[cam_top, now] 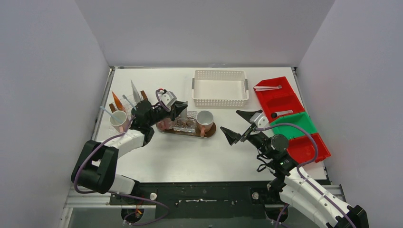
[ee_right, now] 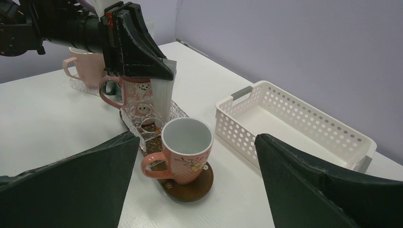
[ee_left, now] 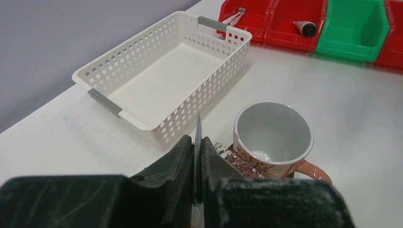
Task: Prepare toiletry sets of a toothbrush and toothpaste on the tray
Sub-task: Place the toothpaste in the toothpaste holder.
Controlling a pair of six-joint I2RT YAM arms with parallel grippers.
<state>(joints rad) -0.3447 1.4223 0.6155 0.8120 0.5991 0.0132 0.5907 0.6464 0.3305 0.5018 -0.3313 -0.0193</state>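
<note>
My left gripper (cam_top: 182,112) is shut on the flat end of a white tapered tube (ee_right: 161,97) and holds it upright over the clear glass holder (ee_right: 142,128) on the brown tray (ee_right: 192,189). Its pads (ee_left: 183,156) pinch the tube's thin edge (ee_left: 197,127). An empty white mug with a pink handle (ee_right: 186,151) stands at the tray's right end (cam_top: 205,121). A pink mug (ee_right: 129,95) stands on the tray left of the tube. My right gripper (cam_top: 237,126) is open and empty, right of the tray, facing the mug.
A mug with a toothbrush (cam_top: 119,119) and upright tubes (cam_top: 135,92) stand at the far left. A white perforated basket (cam_top: 220,88) sits behind the tray. Red bins at the right hold a toothbrush (cam_top: 267,88) and a tube (cam_top: 283,114), beside a green bin (cam_top: 297,124).
</note>
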